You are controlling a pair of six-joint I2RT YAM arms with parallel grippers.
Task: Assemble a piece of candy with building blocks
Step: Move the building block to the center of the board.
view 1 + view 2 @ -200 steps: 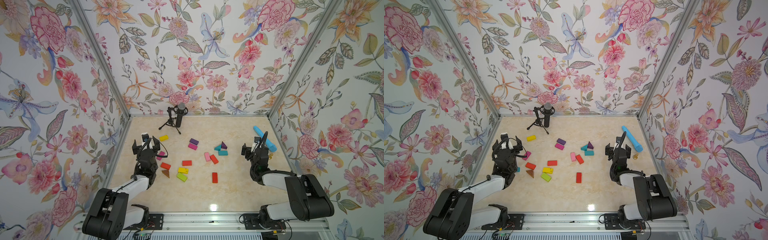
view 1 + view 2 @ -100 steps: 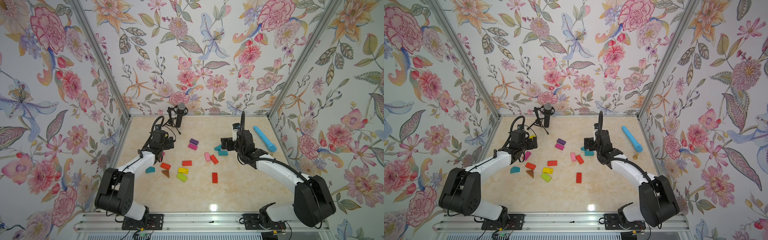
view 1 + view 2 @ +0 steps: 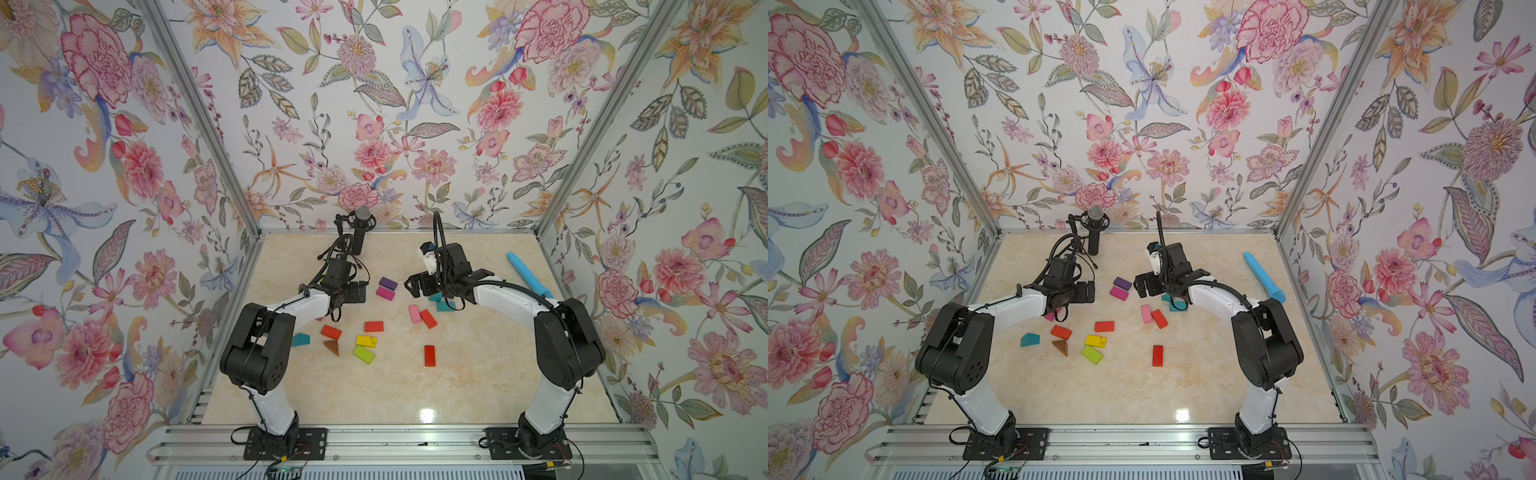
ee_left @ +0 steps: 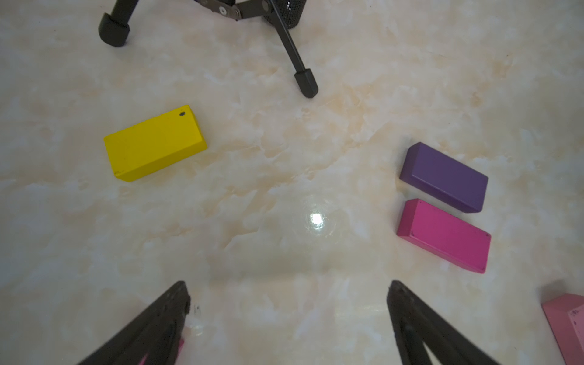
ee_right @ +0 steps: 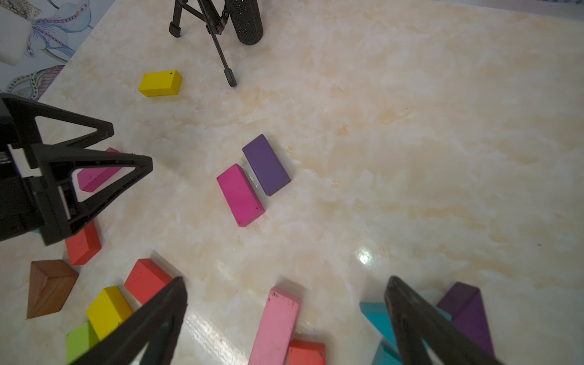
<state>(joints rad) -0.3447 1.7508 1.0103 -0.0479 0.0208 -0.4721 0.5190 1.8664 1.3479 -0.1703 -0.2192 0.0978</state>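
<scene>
2 grippers hang spread wide and empty over the table's (image 3: 478,374) middle; we see the left gripper (image 3: 360,291) just beside the magenta brick (image 3: 385,293) and the right gripper (image 3: 413,286) above teal blocks (image 3: 444,306). Building blocks (image 3: 374,326) lie scattered around them, mid-table.

Tops overhead, wrist cams low — share purple block (image 4: 444,177) (image 5: 266,164)

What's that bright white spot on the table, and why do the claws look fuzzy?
Both top views: glare on the glossy table near its front edge. Left wrist view: glare again; left claw soft-edged, close to the lens. Right wrist view: same glare, right claw equally soft.
</scene>
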